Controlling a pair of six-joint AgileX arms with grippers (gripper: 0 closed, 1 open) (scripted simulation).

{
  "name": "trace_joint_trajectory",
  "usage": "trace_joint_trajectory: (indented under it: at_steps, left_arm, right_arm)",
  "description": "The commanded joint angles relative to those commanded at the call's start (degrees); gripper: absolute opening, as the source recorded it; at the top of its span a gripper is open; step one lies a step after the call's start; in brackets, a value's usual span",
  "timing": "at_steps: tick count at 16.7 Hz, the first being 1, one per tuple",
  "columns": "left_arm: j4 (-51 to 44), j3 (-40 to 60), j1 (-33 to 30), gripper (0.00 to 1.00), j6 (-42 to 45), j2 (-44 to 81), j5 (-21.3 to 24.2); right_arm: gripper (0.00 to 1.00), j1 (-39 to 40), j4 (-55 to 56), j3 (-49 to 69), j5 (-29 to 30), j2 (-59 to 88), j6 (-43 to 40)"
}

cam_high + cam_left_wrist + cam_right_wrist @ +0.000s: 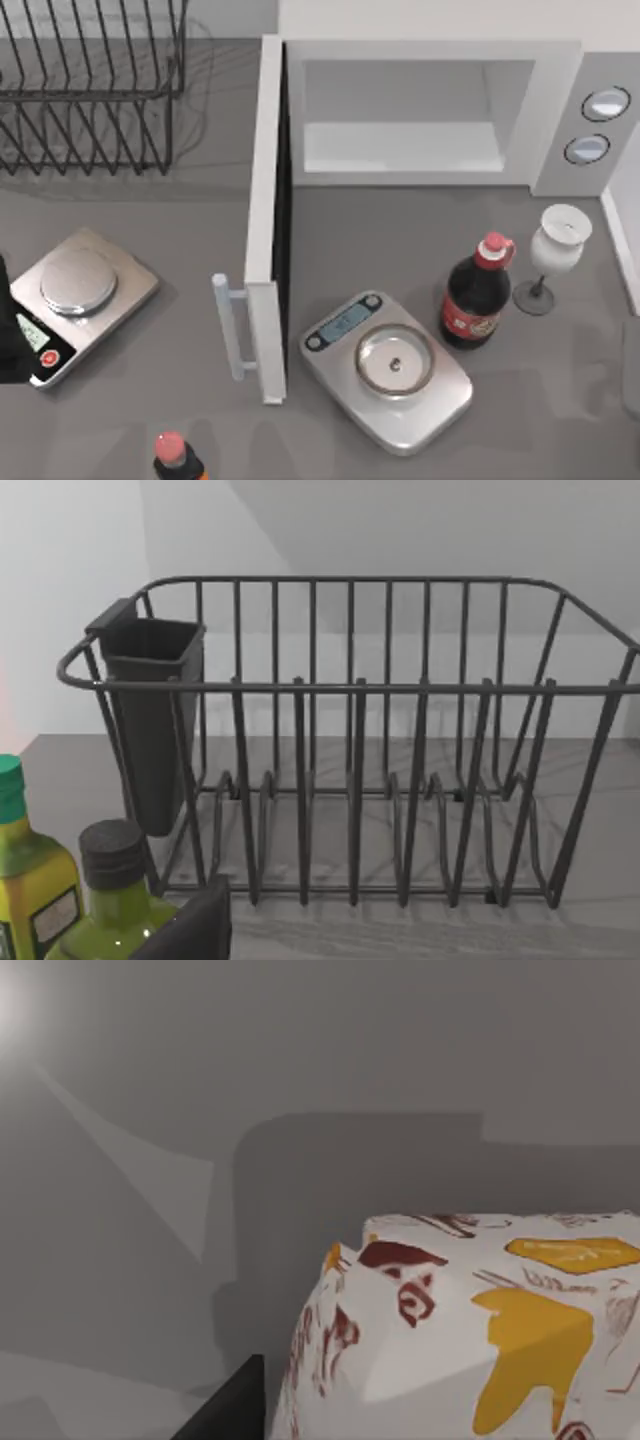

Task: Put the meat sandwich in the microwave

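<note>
while microwave (440, 110) stands door-open, wrapped sandwich (470, 1330) close beside right gripper, grip state unclear

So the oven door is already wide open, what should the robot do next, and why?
Probably bring the right arm in toward the microwave. Its door stands swung open and the pale cavity looks bare, while the right wrist view has a wrapped package printed in yellow and dark red close below the camera, likely the sandwich.

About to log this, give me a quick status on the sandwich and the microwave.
Microwave door open, cavity bare. Wrapped sandwich close under the right wrist camera, on the grey table. Kitchen scale, cola bottle and wine glass stand before the opening.
</note>
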Motion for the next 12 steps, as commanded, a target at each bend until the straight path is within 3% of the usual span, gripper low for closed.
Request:
trace_joint_trajectory:
  at_steps: [4,12]
  left_arm:
    - [0.0,0.0,0.0,1.0,0.0,0.0,0.0]
    - [0.0,0.0,0.0,1.0,0.0,0.0,0.0]
  right_arm:
    - [0.0,-0.05,-4.13,3.22,0.01,-1.61,-0.3]
    - [0.0,-0.24,-25.73,15.83,0.02,-9.47,-0.5]
